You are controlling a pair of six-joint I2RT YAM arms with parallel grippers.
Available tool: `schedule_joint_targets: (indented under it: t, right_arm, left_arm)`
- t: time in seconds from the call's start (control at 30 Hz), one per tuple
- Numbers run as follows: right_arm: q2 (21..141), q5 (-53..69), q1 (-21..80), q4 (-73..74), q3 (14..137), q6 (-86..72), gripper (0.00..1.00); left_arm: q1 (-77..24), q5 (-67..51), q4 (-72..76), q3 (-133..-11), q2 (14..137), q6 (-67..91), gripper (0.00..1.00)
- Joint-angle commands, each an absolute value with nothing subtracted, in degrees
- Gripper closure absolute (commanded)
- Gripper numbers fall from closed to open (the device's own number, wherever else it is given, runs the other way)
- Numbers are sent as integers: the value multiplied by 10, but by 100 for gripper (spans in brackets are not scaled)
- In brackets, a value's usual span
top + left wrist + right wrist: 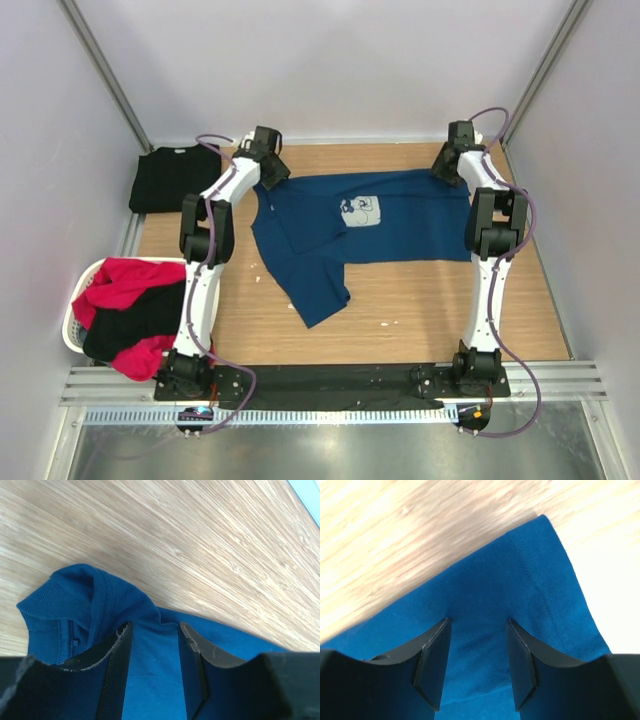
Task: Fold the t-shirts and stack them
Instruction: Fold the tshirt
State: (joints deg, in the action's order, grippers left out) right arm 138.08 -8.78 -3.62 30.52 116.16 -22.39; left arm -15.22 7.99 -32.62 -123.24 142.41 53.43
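A navy blue t-shirt [400, 225] with a pale square print [362, 211] lies spread across the far half of the wooden table, one part trailing toward the front. My left gripper [266, 165] is at its far left corner, by the collar [75, 597]. In the left wrist view its gripper [155, 630] is open, with flat blue cloth between the fingers. My right gripper [450, 165] is at the far right corner, over the hem [545, 580]. The right gripper [477, 625] is open astride the cloth. A folded black t-shirt [170, 178] lies at the far left.
A white basket [75, 310] at the left edge holds a red t-shirt [125, 280] and a black one [130, 322]. Grey walls close the table's back and sides. A metal rail runs along the near edge by the arm bases.
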Motion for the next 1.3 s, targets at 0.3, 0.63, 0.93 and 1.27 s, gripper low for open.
schedule_joint_targets:
  t: [0.3, 0.63, 0.93, 1.27]
  right_arm:
    - [1262, -20, -38, 385, 1243, -184, 35]
    - [1050, -67, -43, 427, 998, -271, 27]
    - [861, -91, -97, 382, 688, -341, 28]
    - [836, -79, -97, 284, 559, -399, 29]
  left_arm:
    - [-142, 15, -312, -1267, 1303, 420, 37]
    - [-212, 72, -370, -900, 966, 529, 27]
    - [-394, 160, -402, -575, 745, 808, 30]
    - [-564, 185, -418, -485, 749, 977, 34]
